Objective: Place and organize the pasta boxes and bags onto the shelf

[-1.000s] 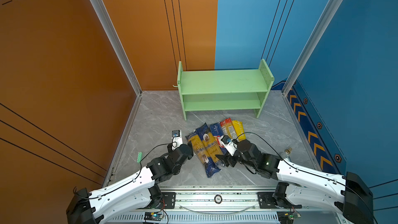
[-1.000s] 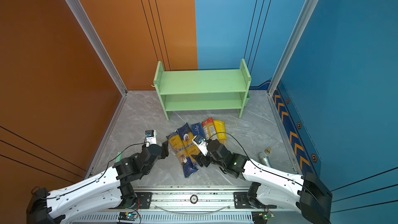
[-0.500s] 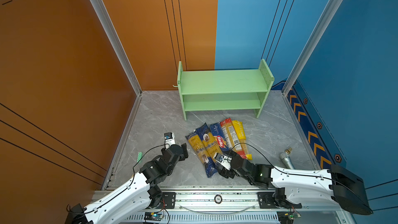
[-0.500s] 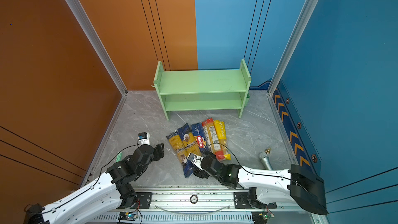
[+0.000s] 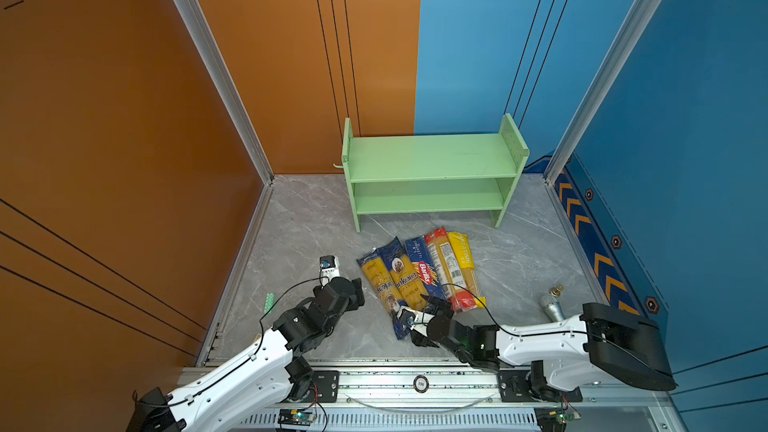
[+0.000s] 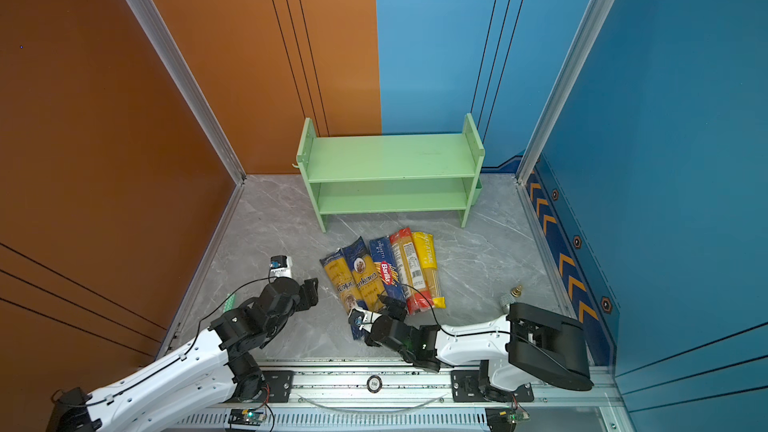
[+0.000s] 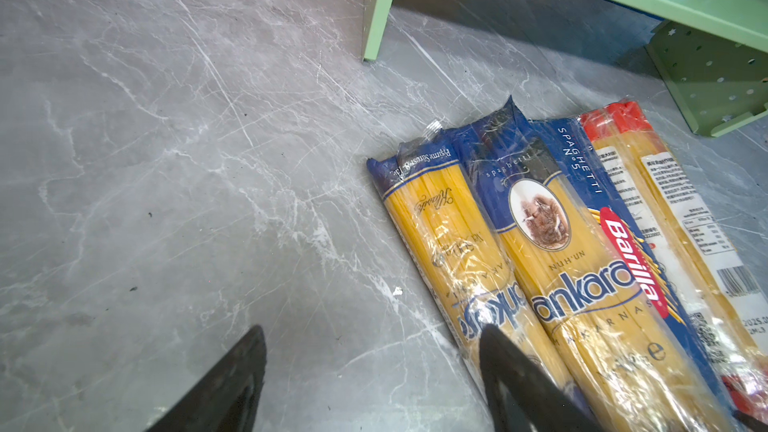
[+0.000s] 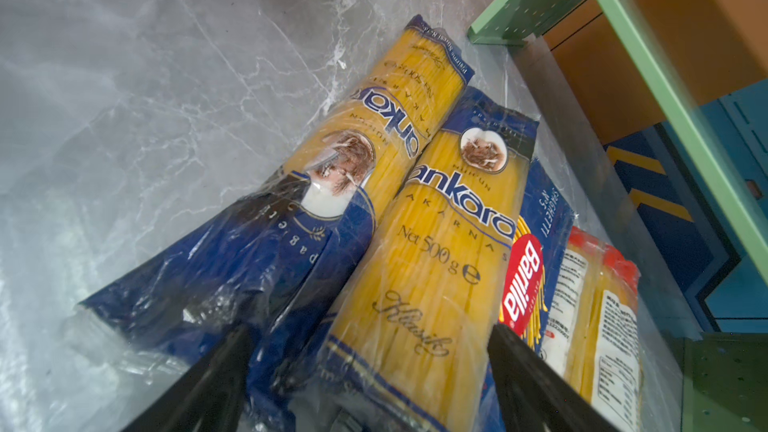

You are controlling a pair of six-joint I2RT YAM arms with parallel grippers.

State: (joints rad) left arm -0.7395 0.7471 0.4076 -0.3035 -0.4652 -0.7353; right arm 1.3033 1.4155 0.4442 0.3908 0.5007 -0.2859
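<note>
Light green shelf (image 5: 432, 160); grey veined floor (image 5: 316, 218); red-ended packet (image 5: 449, 270); yellow-ended packet (image 5: 467, 270)

The left gripper (image 7: 372, 328) stood open over grey floor (image 7: 166, 160). One finger (image 7: 511, 367) overlapped an Ankara packet (image 7: 449, 243) near the shelf (image 7: 380, 6).

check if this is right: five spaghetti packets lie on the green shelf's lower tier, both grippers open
No: the five spaghetti packets lie on the floor in front of the green shelf, as both top views show. Left gripper and right gripper are open.
</note>
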